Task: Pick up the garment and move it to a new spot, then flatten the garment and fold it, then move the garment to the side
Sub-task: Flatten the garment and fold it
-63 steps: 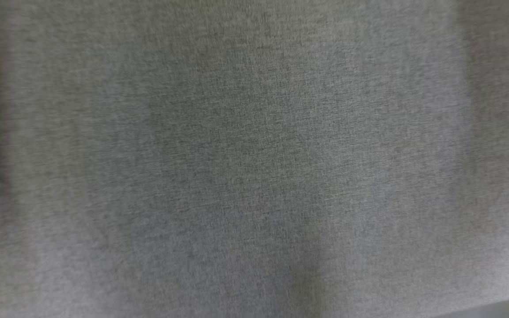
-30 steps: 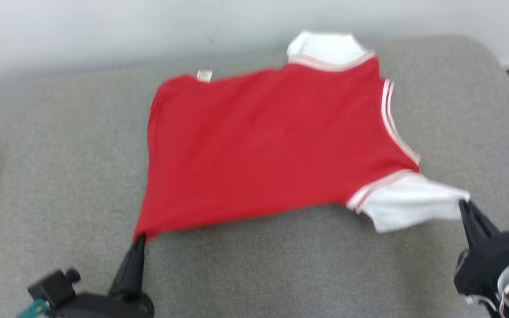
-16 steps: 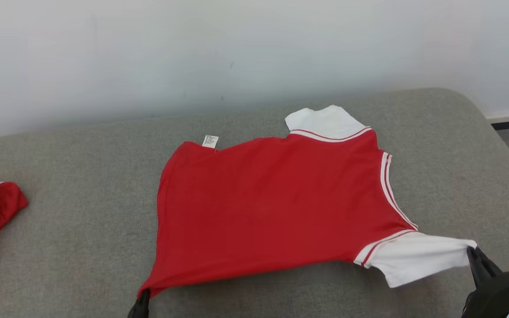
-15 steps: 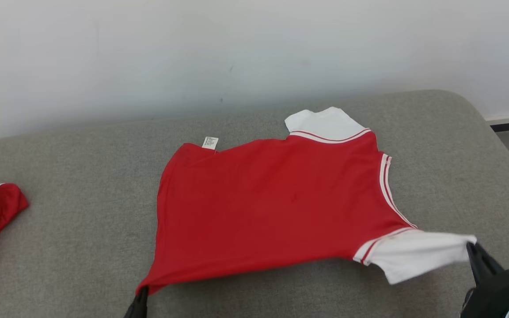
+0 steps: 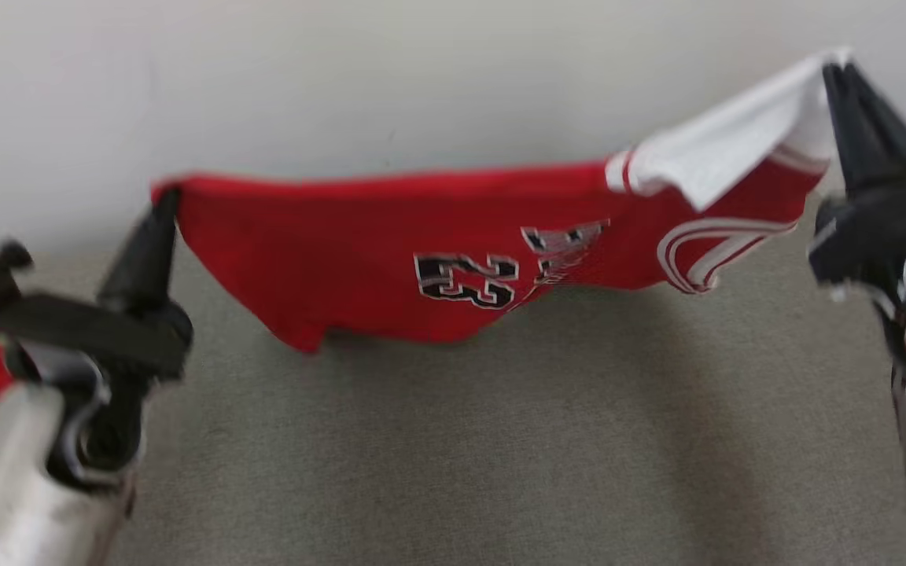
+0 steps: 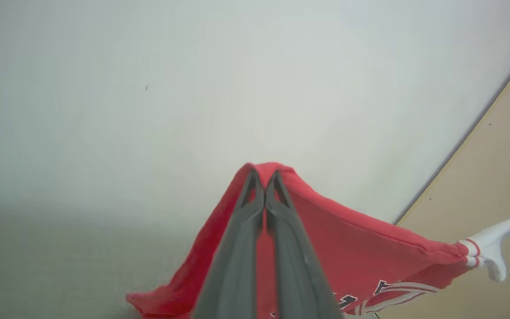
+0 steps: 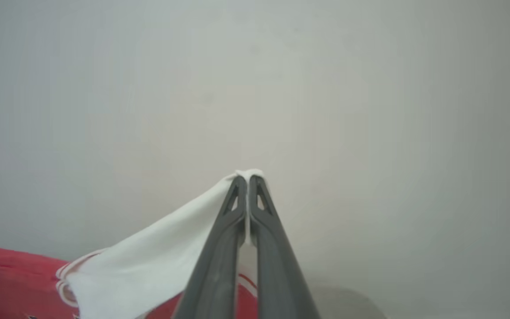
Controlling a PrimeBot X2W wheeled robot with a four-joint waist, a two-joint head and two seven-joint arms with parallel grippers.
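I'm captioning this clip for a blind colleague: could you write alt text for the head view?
A red jersey with black-and-white numbers hangs stretched in the air between two dark robot hands, over a grey cushioned surface. The left hand pinches a red corner; the right hand, held higher, pinches a white sleeve. A pale wall is behind.

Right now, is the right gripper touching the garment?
Touching. The right wrist view shows the right gripper shut on the garment, pinching its white sleeve.
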